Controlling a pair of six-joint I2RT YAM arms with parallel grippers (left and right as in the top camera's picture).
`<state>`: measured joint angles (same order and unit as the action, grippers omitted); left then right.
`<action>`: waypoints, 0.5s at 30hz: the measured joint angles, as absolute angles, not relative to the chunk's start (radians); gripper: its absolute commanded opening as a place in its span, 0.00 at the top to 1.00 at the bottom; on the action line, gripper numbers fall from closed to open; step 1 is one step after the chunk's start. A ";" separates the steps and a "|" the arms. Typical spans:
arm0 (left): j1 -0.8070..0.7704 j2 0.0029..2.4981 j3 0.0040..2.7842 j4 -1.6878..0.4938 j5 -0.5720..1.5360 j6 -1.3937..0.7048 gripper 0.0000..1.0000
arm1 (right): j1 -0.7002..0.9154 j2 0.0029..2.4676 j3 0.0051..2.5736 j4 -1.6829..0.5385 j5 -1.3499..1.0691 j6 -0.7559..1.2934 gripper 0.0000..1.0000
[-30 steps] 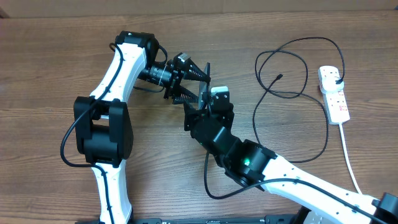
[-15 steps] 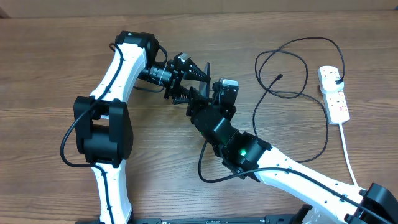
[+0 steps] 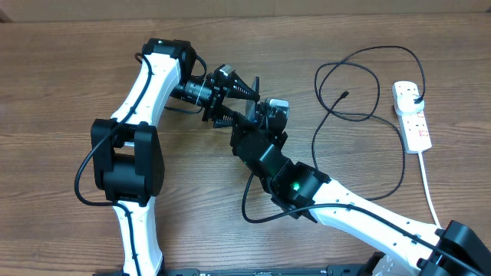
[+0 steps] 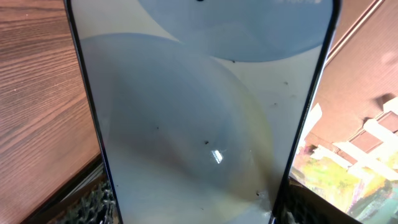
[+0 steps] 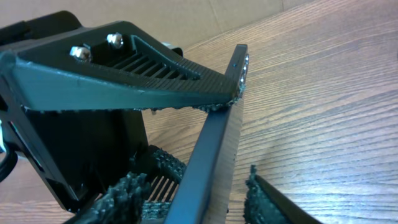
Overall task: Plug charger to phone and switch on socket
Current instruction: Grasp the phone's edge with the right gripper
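No readable text; red markings on the socket (image 3: 413, 123) too small.

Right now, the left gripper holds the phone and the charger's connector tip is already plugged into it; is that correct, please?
Not quite: the left gripper does hold the phone, but the overhead view shows the charger's connector tip lying loose on the table, not plugged in.

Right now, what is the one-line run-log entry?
left tool: shut on phone | right tool: open, astride phone edge | charger: on table, tip not in phone | socket: no tool near
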<state>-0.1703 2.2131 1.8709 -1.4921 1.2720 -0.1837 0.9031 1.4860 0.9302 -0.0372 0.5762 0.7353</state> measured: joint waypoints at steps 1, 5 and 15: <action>-0.170 2.213 1.871 -1.491 1.272 -0.184 0.29 | 0.903 1.486 0.930 -0.037 0.576 0.738 0.50; -0.170 2.213 1.871 -1.489 1.272 -0.184 0.29 | 0.903 1.486 0.930 -0.036 0.576 0.738 0.56; -0.170 2.213 1.871 -1.489 1.272 -0.184 0.28 | 0.903 1.486 0.930 -0.038 0.575 0.738 0.69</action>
